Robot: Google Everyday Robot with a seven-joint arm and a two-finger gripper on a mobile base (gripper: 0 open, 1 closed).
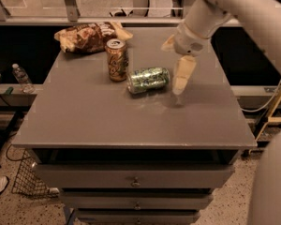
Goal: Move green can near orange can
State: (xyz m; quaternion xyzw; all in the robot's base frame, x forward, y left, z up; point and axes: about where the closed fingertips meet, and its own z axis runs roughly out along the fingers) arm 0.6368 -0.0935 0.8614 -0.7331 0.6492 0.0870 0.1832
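Note:
The green can (149, 78) lies on its side on the grey table (107, 121), just right of the orange can (117, 59), which stands upright; a small gap separates them. My gripper (174, 67) is open and empty. It hangs just to the right of the green can, a little above the table and apart from the can. One pale finger (182, 74) points down toward the tabletop. The white arm reaches in from the upper right.
A brown crinkled snack bag (91, 34) lies at the table's back left, behind the orange can. A water bottle (22, 78) is on a ledge and a wire basket (25, 182) is on the floor to the left. Drawers (131, 179) sit below the tabletop.

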